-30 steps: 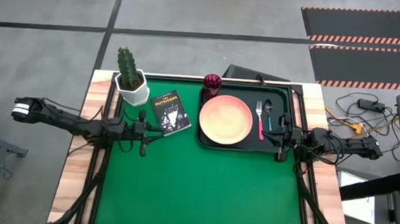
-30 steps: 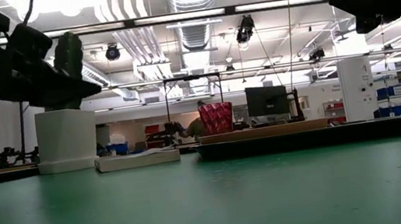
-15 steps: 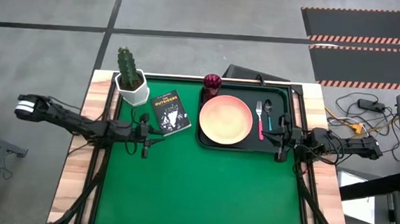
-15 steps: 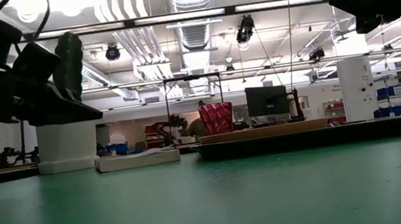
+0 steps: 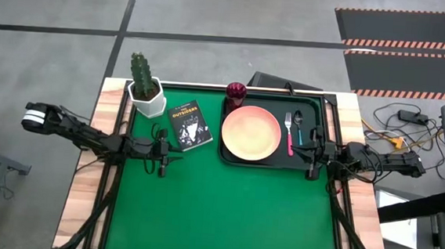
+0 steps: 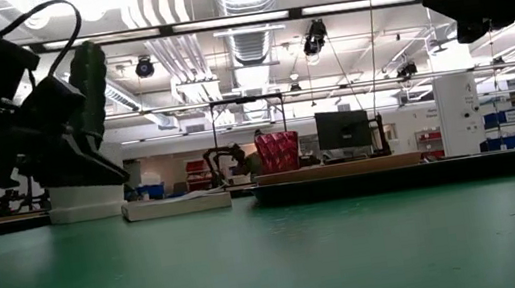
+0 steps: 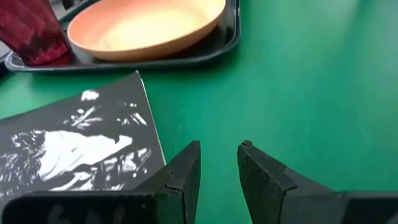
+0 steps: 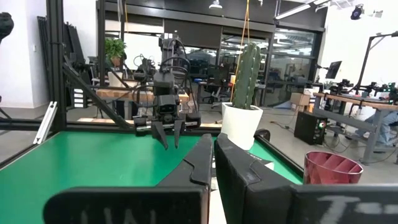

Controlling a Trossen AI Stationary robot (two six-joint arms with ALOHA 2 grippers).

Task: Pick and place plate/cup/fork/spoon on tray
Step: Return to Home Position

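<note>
Plate (image 5: 251, 133) on tray (image 5: 313, 107) (cup (image 5: 236, 91) too)

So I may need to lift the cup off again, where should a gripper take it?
Grip the cup across its round wall near the rim, coming straight down. It stands upright at the tray's far left corner, with the plate close beside it, so a sideways approach looks crowded. The left gripper is probably nearer.
</note>
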